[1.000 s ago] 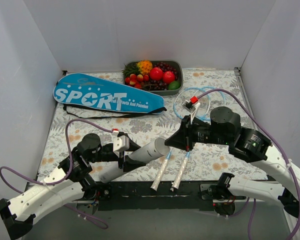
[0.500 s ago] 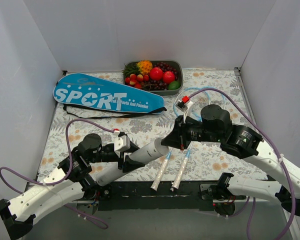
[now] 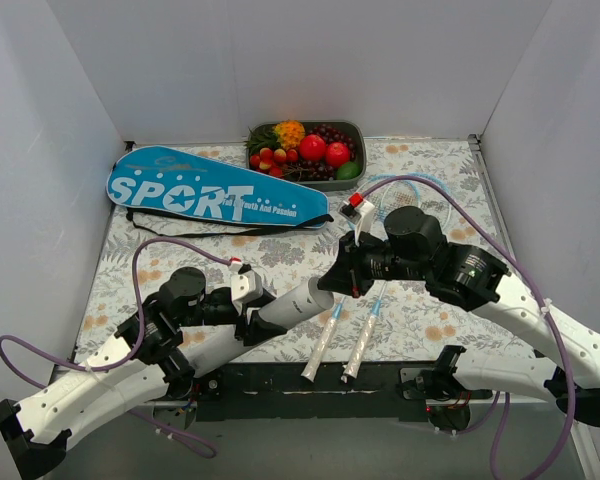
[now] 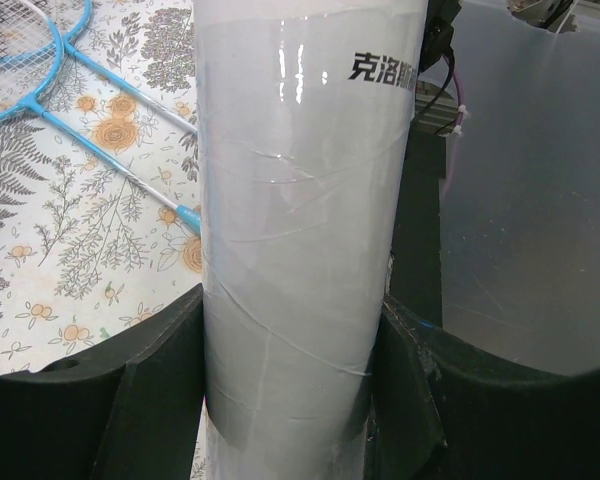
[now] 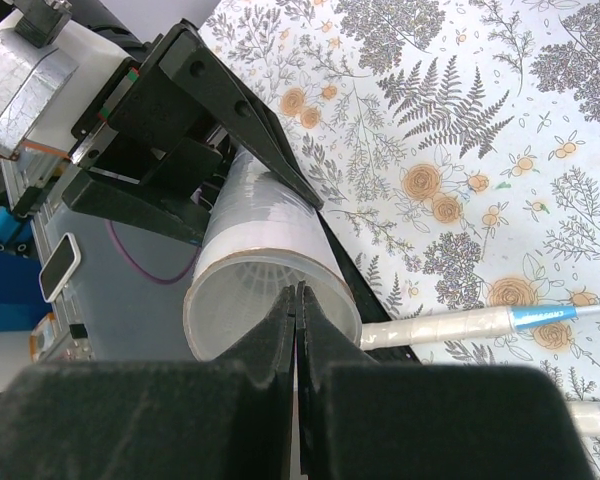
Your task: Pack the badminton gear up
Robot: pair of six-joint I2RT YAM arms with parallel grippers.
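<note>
Right now the shuttlecock tube (image 3: 290, 305) sits low in the overhead view, a little left of centre, tilted so its open mouth points up and to the right, clear of the flowered tablecloth (image 3: 280, 255). The left gripper (image 3: 258, 318) holds it around the middle; in the left wrist view the white tube (image 4: 300, 250) fills the centre of the frame with a black finger (image 4: 150, 380) pressed against each side. The right gripper (image 3: 330, 283) is at the tube's open end. In the right wrist view its two fingers are closed flat against each other, with only a thin line between them, and their tips (image 5: 297, 295) overlap the near rim of the tube's mouth (image 5: 260, 240); whether they touch the rim I cannot tell. The two rackets (image 3: 363, 340) lie just to the right of the tube, with their white handles near the bottom edge of the table and their light-blue heads under the right arm toward the upper right. The blue bag (image 3: 215, 190) lettered "SPORT" lies flat at the upper left, well apart from the tube. Beside its right end, against the back wall, stands a grey tray (image 3: 363, 150) of fruit.
</note>
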